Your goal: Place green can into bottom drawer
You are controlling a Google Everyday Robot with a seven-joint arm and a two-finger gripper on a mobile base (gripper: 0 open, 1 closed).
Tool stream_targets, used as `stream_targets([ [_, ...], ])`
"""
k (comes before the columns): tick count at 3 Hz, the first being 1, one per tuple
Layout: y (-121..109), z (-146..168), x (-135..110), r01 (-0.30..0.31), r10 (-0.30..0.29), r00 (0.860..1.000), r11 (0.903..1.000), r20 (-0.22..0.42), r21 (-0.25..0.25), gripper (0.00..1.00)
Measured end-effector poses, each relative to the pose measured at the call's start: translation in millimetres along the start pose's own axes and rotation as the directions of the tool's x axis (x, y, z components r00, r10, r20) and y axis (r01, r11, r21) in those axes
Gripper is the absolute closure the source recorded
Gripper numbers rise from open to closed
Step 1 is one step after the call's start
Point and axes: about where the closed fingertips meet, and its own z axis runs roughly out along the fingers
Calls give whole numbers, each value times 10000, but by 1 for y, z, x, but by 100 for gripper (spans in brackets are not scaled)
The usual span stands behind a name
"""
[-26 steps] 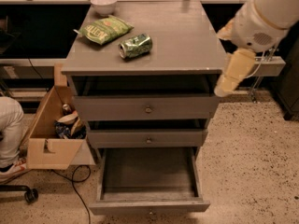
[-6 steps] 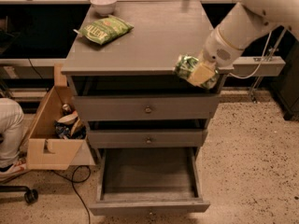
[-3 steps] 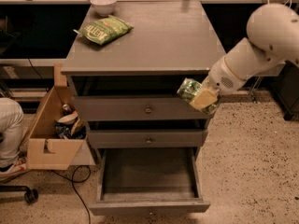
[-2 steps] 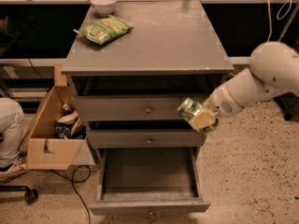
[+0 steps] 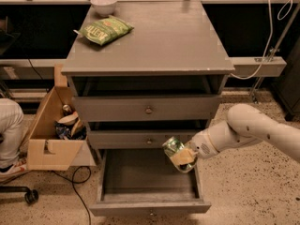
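Speckled floor is filling the lower right. A grey cabinet is standing at centre, a cardboard box is sitting at its left, and a white cable is hanging upper right. The gripper is hovering lower centre.

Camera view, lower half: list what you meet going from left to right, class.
Person's leg → cardboard box → green can, clamped in the gripper above the right part of the open bottom drawer → robot arm.
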Motion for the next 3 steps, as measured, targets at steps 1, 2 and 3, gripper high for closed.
stream_targets([
  [1,0,1,1,-10,10,10000,10000,-4,-15,100],
  [2,-26,25,17,-72,72,10000,9999,13,80,100],
  [3,-70,65,43,-74,73,10000,9997,38,245,100],
])
